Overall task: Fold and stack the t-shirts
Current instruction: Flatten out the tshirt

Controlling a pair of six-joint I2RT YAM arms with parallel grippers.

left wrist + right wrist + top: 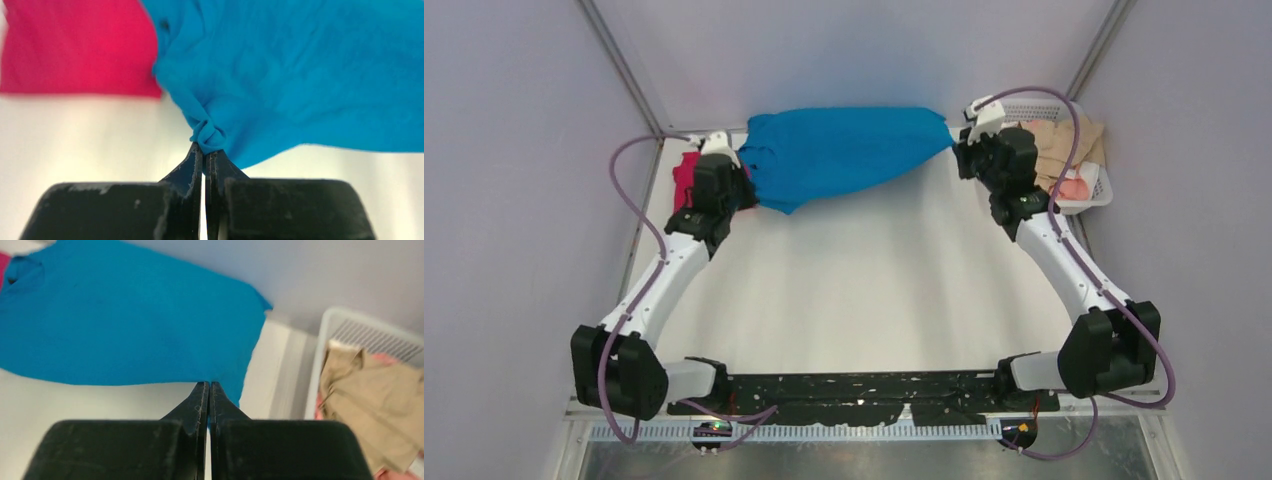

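Left gripper (205, 151): jaws pressed together, pinching a small twisted knot of the blue t-shirt (300, 70) right at the tips. Cloth fans out from the pinch, ahead and to the right. Red t-shirt (75, 50) lies on the table (75, 140) ahead of this gripper, left of its tips. Its edge meets the blue cloth in view; touching or not, cannot tell.

Right gripper (209, 387): jaws closed to a hairline, with the lower edge of the blue t-shirt caught at the tips, near a corner. Shirt body spreads ahead and left of the tips. White basket (320, 355) sits ahead and to the right, apart from the fingers. Beige cloth (370, 400) is heaped inside, with something pink under it.

Overhead: blue t-shirt spans from one gripper to the other as a bunched band, wide at the left gripper, tapering to a point at the right one. Whether its sagging middle touches the table: cannot tell.
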